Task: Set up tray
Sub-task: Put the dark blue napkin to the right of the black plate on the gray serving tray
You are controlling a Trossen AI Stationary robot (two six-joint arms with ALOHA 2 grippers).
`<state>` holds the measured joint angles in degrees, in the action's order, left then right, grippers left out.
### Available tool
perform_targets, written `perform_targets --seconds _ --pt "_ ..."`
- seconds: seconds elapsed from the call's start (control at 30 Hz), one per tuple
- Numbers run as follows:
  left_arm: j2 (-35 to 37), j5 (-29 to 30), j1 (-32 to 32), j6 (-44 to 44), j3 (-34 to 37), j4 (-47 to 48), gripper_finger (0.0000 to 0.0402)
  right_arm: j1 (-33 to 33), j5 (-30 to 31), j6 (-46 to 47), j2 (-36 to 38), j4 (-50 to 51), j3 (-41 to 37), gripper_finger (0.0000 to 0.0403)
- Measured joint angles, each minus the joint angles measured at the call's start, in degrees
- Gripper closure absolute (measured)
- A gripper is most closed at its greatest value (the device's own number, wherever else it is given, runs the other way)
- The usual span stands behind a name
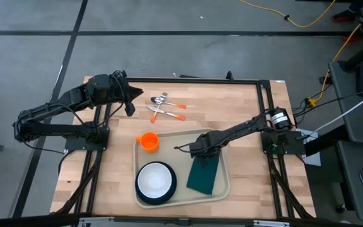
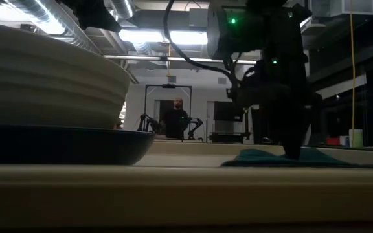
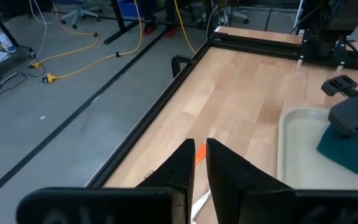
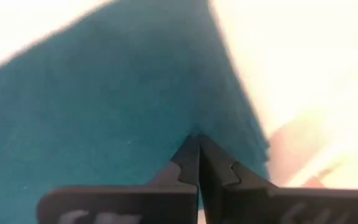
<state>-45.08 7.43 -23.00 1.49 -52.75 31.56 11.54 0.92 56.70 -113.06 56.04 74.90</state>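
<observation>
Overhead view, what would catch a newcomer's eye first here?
Probably the bright orange cup at the far left corner of the beige tray, beside the white bowl on a dark plate. Next, the right gripper, jaws shut, pressing down on the dark green napkin in the tray. The left gripper hovers near orange-handled cutlery on the table.

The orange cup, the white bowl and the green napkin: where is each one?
Orange cup (image 1: pixel 148 141), high view, on its orange inside.
White bowl (image 1: pixel 154 179), high view, on its white middle.
Green napkin (image 1: pixel 203 180), high view, on its bare lower half.
</observation>
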Motion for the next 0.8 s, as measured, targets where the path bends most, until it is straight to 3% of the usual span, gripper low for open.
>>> perform_targets --seconds 0.8 --pt "0.0 -0.1 0.0 -0.8 0.0 0.0 0.0368 -0.6 1.7 0.2 1.3 -8.3 0.3 0.0403"
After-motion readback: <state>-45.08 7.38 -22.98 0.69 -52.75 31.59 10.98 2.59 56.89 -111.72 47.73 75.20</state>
